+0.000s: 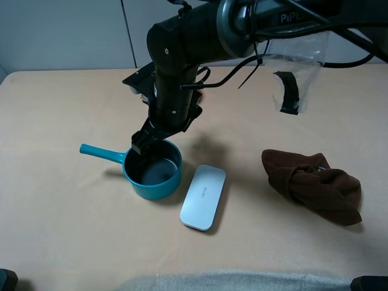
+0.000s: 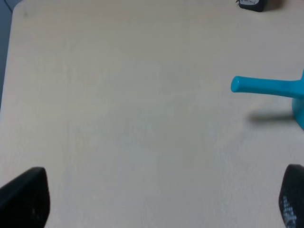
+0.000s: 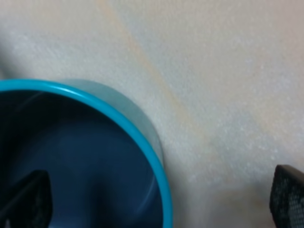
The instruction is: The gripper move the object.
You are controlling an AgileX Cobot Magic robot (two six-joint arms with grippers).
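Observation:
The teal saucepan (image 1: 153, 170) stands upright on the tan table (image 1: 60, 224), its straight handle (image 1: 100, 153) pointing left. My right gripper (image 1: 140, 144) reaches across from the right and hangs over the pan's far-left rim. In the right wrist view the right gripper (image 3: 159, 204) is open and straddles the rim (image 3: 142, 142): one finger (image 3: 28, 199) is inside the dark bowl, the other (image 3: 289, 194) outside. My left gripper (image 2: 159, 199) is open and empty over bare table. The pan's handle (image 2: 266, 86) lies ahead of it.
A flat white rounded case (image 1: 203, 197) lies just right of the pan. A crumpled brown cloth (image 1: 312, 185) lies further right. A clear plastic bag with a black strap (image 1: 297, 66) hangs from the right arm above the table.

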